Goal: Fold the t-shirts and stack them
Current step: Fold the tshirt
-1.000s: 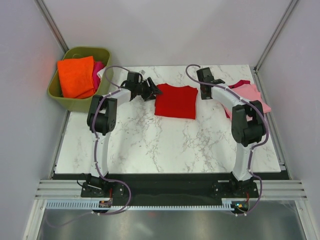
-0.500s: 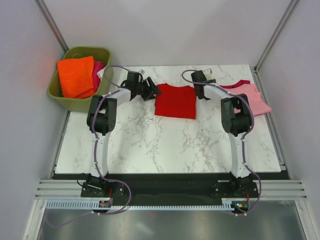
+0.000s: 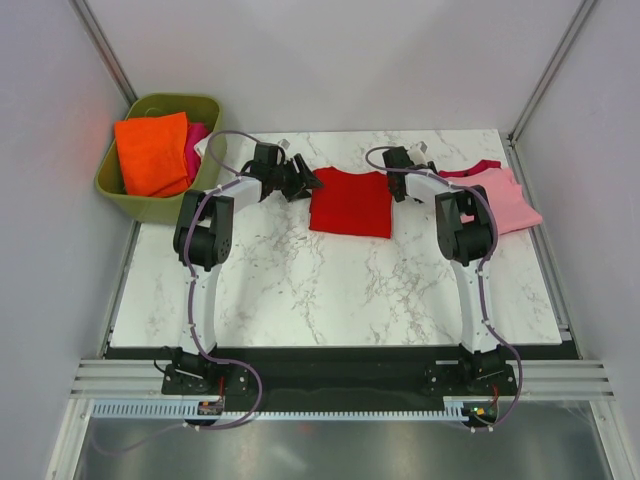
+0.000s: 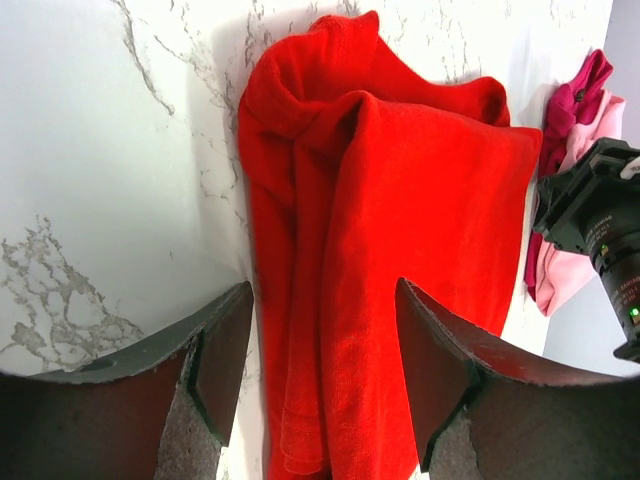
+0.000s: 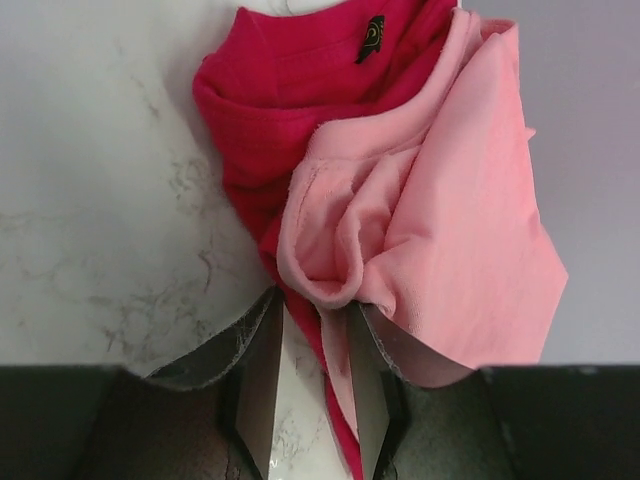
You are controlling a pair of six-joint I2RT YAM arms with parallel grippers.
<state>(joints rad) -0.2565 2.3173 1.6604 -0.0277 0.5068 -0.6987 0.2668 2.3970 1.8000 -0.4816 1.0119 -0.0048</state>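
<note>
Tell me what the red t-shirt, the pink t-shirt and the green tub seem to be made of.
Red t-shirt: soft knit cloth, likely cotton jersey, matte. It lies in limp folds with rounded creases.
Pink t-shirt: similar matte knit, perhaps thinner. Its cut edge curls.
Tub: rigid olive plastic, judging by its smooth moulded rim and stiff walls.

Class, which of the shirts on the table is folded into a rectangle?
The red shirt in the middle; the pink shirt on the right lies crumpled.
</note>
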